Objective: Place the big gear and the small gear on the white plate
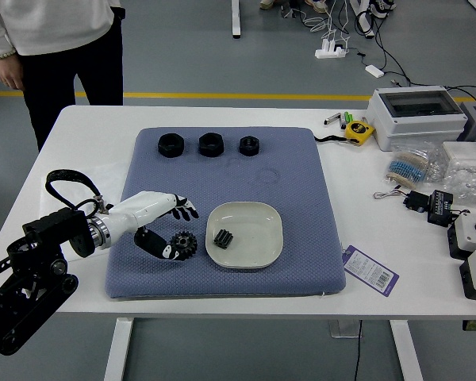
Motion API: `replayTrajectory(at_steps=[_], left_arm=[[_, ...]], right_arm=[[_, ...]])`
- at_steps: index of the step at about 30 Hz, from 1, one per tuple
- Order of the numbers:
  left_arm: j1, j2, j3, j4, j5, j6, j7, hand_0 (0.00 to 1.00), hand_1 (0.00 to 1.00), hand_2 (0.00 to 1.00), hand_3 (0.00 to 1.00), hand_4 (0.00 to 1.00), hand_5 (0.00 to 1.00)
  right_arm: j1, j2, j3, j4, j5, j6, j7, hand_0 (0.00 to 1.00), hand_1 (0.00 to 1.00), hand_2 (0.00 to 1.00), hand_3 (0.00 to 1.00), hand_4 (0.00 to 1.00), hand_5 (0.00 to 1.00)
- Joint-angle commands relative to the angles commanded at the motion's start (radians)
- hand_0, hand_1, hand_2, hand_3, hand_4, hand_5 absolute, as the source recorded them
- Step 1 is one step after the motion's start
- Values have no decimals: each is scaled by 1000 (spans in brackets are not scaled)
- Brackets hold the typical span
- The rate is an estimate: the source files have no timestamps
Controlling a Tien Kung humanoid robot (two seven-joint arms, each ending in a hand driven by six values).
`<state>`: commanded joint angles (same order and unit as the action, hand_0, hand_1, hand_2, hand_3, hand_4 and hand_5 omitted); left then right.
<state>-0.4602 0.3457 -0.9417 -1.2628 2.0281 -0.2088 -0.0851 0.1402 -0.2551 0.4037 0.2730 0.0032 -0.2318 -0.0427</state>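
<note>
My left hand (181, 232) is over the mat's left part, fingers spread and holding nothing, its thumb close to the big gear (184, 244). That dark gear lies on the blue mat, just left of the white plate (258, 238). On the plate's left side rests the small black gear (223, 238), apart from the hand.
Three black nuts (211, 144) sit along the blue mat's (301, 175) far edge. Right of the mat are a tape measure (358, 132), a label card (370, 270) and boxes (416, 115). A person (59, 48) stands at the far left, one arm hanging down.
</note>
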Motion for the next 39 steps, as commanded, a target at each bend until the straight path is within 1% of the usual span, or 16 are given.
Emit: replayTrajectory(at_steps=[4,5,8,12,15,16,17,22,23,28,29,34,35,39], left_arm=[[2,-5,11,3,10,-1,1,611,611,641,681,998,73],[1,-8,15,5,10,0,1,604,608,641,690,998,39],[-4,-13,21,13,10,4,1,604,608,641,690,998,39],[-16,-29,25,44,-10,13,-1,590,604,635,683,998,22],[-22,-36,22,55,-23,16,-3,590,604,635,683,998,22],[-23,-38,22,56,-25,16,-3,590,604,635,683,998,22],[-24,-39,22,59,-26,16,-4,570,577,621,652,978,2],[-32,-50,27,86,-21,18,-8,570,577,621,652,978,2],[-33,-54,28,99,-20,17,-9,446,500,562,582,791,2],[-35,-60,32,113,-26,17,-11,446,500,562,582,791,2],[-37,-62,33,117,-27,15,-10,403,471,529,557,665,2],[-38,-64,36,123,-24,10,-9,403,471,529,557,665,2],[-38,-63,36,122,-26,9,-9,349,409,470,500,548,2],[-36,-63,32,120,-29,6,-7,349,409,470,500,548,2]], right_arm=[[0,0,-1,0,3,-1,1,651,646,736,586,844,685],[0,0,-2,0,4,-1,1,651,646,736,587,844,685],[1,0,-1,0,3,-1,1,651,646,736,587,844,685],[3,0,0,0,-1,-1,-1,651,646,736,587,845,686],[3,0,2,0,-4,-1,-2,651,646,736,587,845,686],[3,0,2,0,-4,-1,-2,651,646,736,587,845,686],[3,0,2,0,-5,-1,-2,652,647,736,587,844,685],[4,1,2,0,-3,-2,-2,652,647,736,587,844,685],[4,1,1,0,-4,-2,-2,650,646,736,587,845,686],[4,0,1,0,-1,-1,-1,650,646,736,587,845,686],[4,1,1,0,-2,-2,-1,653,645,736,587,846,685],[2,1,2,1,-2,-2,-1,653,645,736,587,846,685],[1,1,3,1,-4,-2,-2,651,646,736,587,846,687],[-1,2,5,1,-8,-3,-3,651,646,736,587,846,687]])
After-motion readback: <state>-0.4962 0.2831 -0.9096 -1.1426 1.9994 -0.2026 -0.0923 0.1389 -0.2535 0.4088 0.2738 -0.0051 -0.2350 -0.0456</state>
